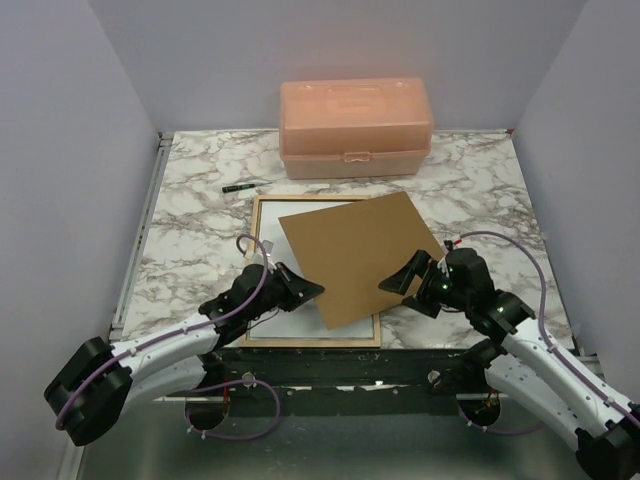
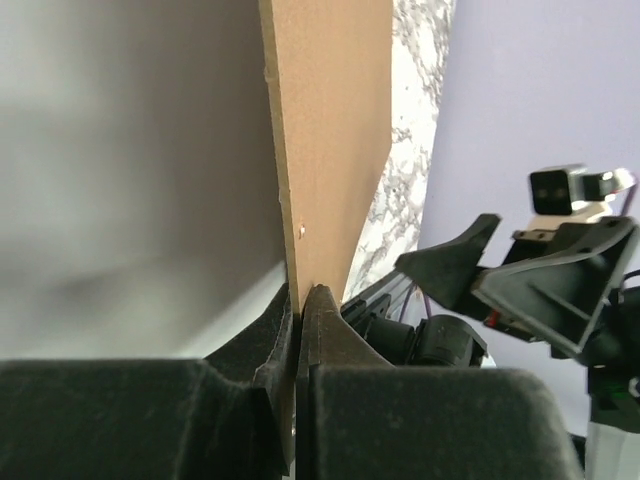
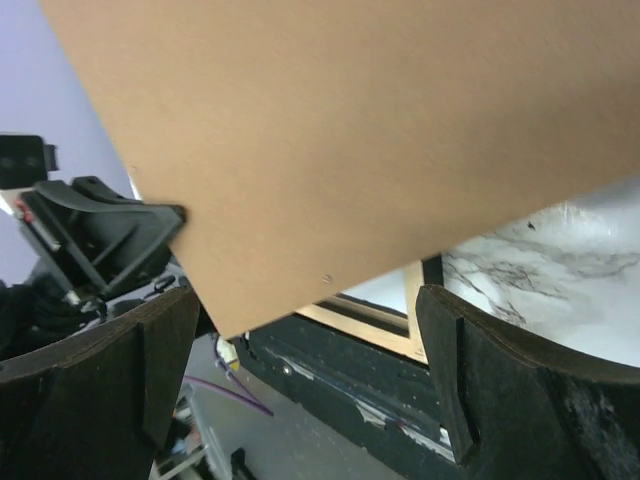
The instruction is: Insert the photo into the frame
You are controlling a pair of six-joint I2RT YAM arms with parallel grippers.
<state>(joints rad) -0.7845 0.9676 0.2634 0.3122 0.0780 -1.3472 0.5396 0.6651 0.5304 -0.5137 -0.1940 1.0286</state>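
Note:
The frame (image 1: pixel 262 215) lies flat on the marble table with its light wood back up; its corner also shows in the right wrist view (image 3: pixel 412 322). A white surface (image 1: pixel 272 322) shows inside it, perhaps the photo's plain reverse; no printed side is in view. A brown fibreboard backing panel (image 1: pixel 355 255) hangs tilted over the frame. My left gripper (image 1: pixel 308 289) is shut on the panel's near left edge (image 2: pixel 325 150), with the fingers (image 2: pixel 322 325) clamped on it. My right gripper (image 1: pixel 410 285) is open at the panel's right edge, with one of its spread fingers (image 3: pixel 505 385) over the panel.
A translucent orange lidded box (image 1: pixel 355 128) stands at the back of the table. A small black marker (image 1: pixel 238 187) lies behind the frame on the left. The table's dark front edge (image 1: pixel 330 358) runs just in front of the frame.

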